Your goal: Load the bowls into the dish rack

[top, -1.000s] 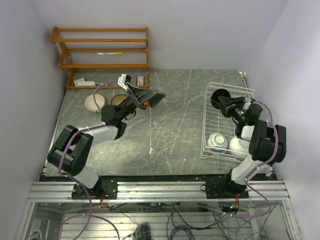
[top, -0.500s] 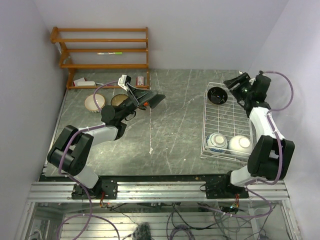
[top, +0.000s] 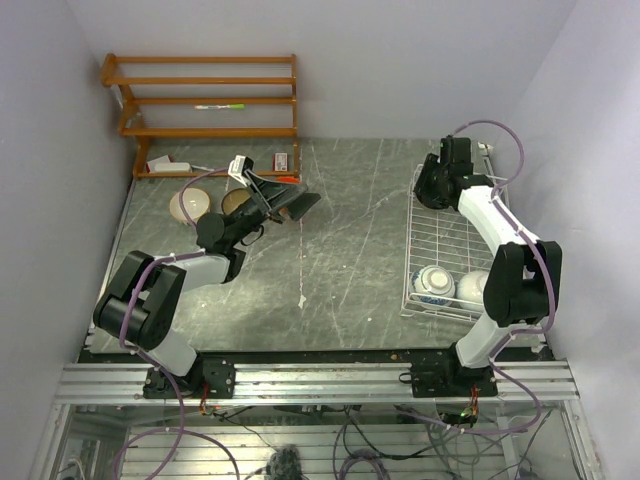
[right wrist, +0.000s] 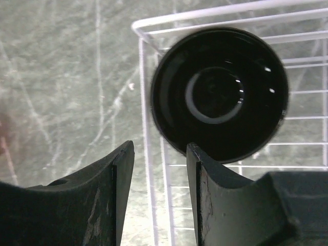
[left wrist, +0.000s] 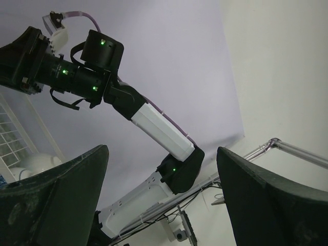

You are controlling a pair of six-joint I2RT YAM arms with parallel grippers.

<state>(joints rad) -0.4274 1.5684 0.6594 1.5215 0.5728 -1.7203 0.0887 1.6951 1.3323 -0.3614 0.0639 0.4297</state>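
Observation:
The white wire dish rack stands at the right. A blue-and-white bowl and a white bowl sit at its near end. A black-looking bowl sits in its far left corner, hidden by the arm in the top view. My right gripper is open just above that corner, its jaws either side of the rack's left wall, beside the bowl's rim. A cream bowl and a tan bowl sit at the far left. An orange-red sliver shows behind my open, empty left gripper, which is tilted upward.
A brown wooden shelf unit stands against the back wall at the left, with a white object and a small box at its foot. Walls close in on both sides. The grey marbled table lies between the arms.
My right arm has turned and shifted slightly at the rack's far left corner, over the black-looking bowl. My left gripper has shifted slightly left and toward the front.

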